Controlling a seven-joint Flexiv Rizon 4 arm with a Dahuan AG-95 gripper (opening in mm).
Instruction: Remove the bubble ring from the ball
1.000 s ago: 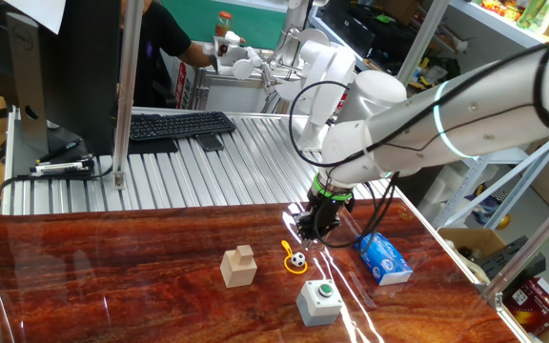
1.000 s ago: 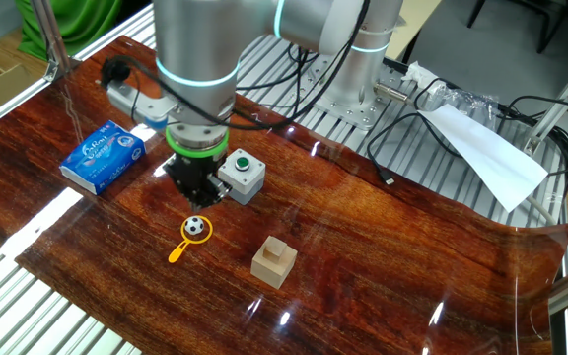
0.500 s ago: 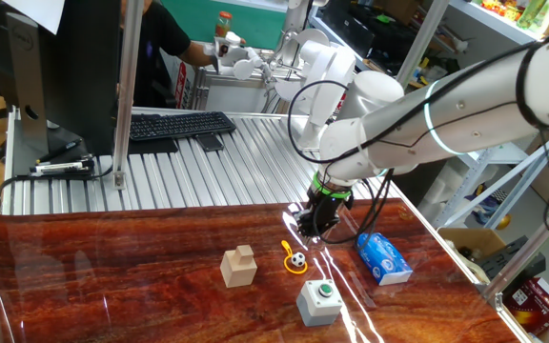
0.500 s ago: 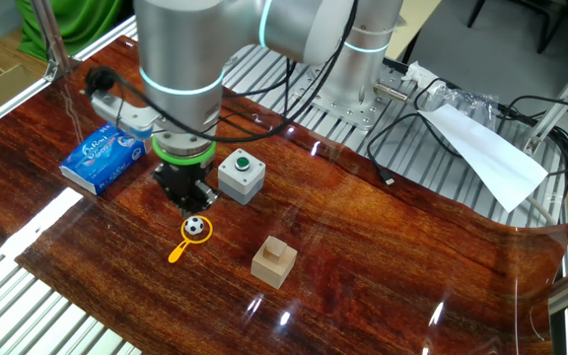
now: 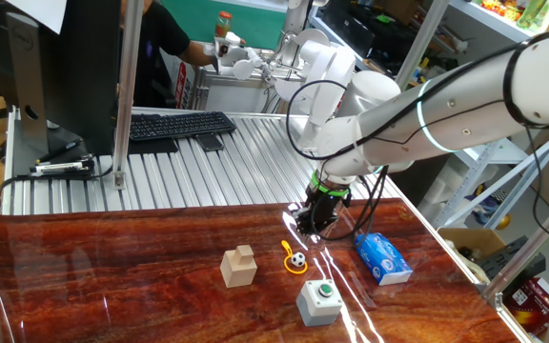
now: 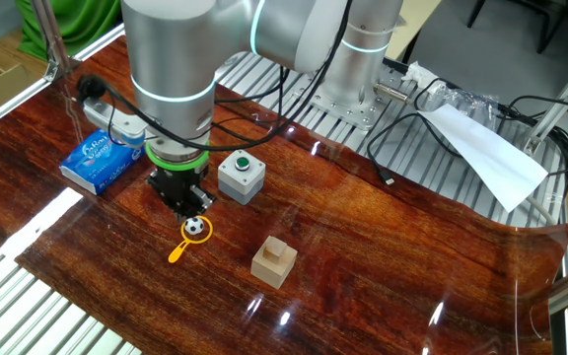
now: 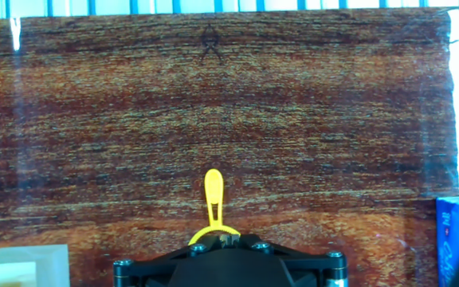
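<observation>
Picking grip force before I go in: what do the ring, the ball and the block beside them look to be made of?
The bubble ring looks like thin glossy orange-yellow plastic, uniform in colour. The ball shows white with black patches; probably plastic or foam, too small to tell. The block is pale, matte and square-edged, likely unfinished wood.

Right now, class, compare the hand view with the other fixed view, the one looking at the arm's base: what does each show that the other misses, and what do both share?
Only the hand view shows the bubble ring handle close up, pointing away from the hand; the ball is hidden there.

Only the other fixed view shows the ball inside the ring, the gripper above it, and the grey button box.

Both show the ring, the wooden block, the blue box and the table.
</observation>
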